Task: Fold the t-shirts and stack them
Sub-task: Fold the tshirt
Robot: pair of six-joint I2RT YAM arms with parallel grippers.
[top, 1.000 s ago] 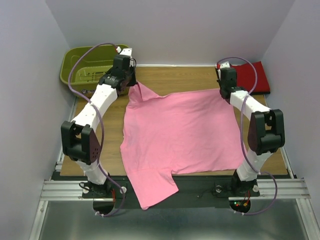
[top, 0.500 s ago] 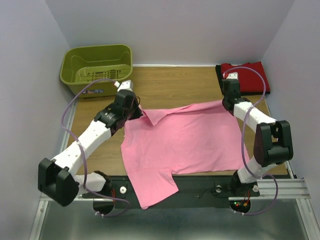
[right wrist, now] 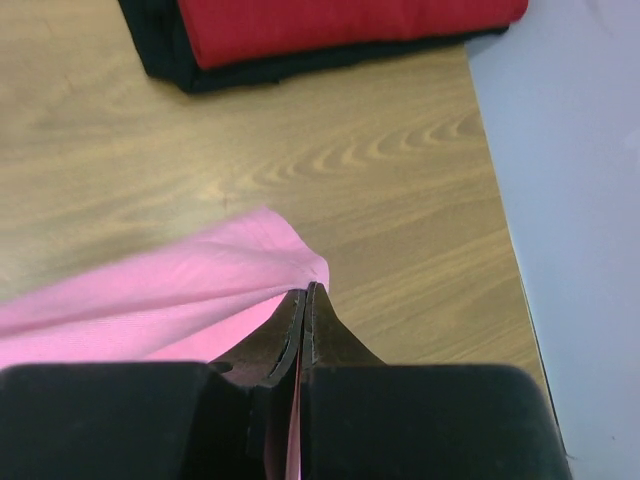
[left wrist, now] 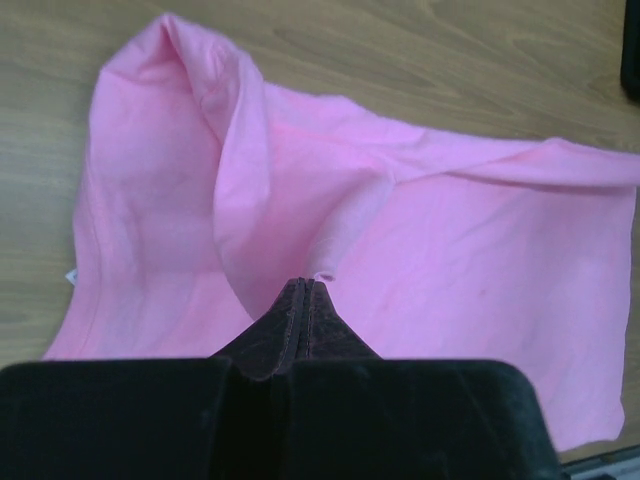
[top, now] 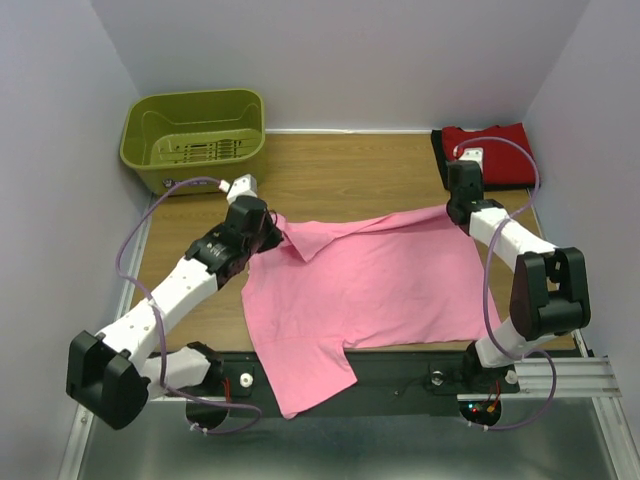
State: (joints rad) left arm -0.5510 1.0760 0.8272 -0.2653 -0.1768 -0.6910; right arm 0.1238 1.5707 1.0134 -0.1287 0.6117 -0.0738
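- The olive-green basket [top: 192,136] stands at the far left corner, on the table [top: 350,175].
- The left gripper [left wrist: 303,285] has its fingers pressed together on a fold of the pink t-shirt [top: 385,285], at the far left part of the shirt.
- The pink t-shirt lies spread in the middle of the table; its far edge is raised and doubled over, and one sleeve hangs over the near edge.
- The right gripper [right wrist: 305,292] is closed, pinching the far right corner of the pink cloth.
- The red t-shirt [right wrist: 340,18] lies folded at the far right corner, on top of a black t-shirt [right wrist: 165,50].
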